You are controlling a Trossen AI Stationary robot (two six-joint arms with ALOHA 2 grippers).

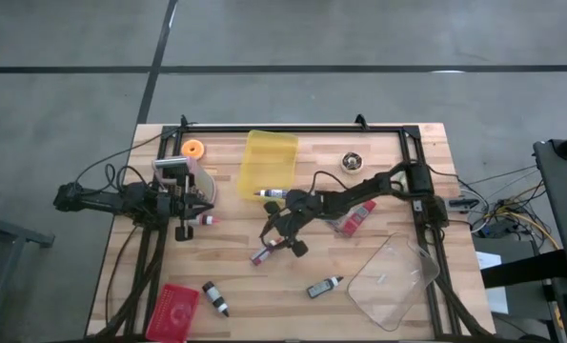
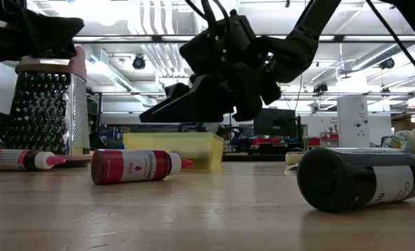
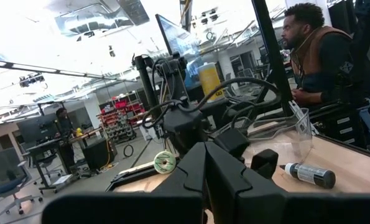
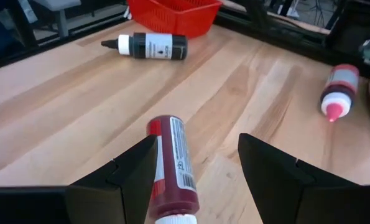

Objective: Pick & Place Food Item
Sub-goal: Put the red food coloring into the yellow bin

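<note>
A dark red bottle (image 1: 262, 255) lies on its side on the table's middle; it also shows in the low view (image 2: 134, 166) and in the right wrist view (image 4: 172, 168). My right gripper (image 1: 283, 233) is open and hovers above it (image 2: 193, 97). Its two fingers stand on either side of the bottle's cap end (image 4: 197, 149) without touching it. My left gripper (image 1: 195, 203) is shut and empty at the table's left, beside a metal grater (image 1: 173, 171). Its joined fingers show in the left wrist view (image 3: 204, 168).
A pink-capped bottle (image 1: 207, 221) lies by the left gripper. A yellow container (image 1: 269, 162) stands at the far middle and a red and clear packet lies under the right arm. Two black bottles (image 1: 324, 285) (image 1: 216, 297), a red basket (image 1: 173, 310) and a clear tub (image 1: 393, 276) sit near the front.
</note>
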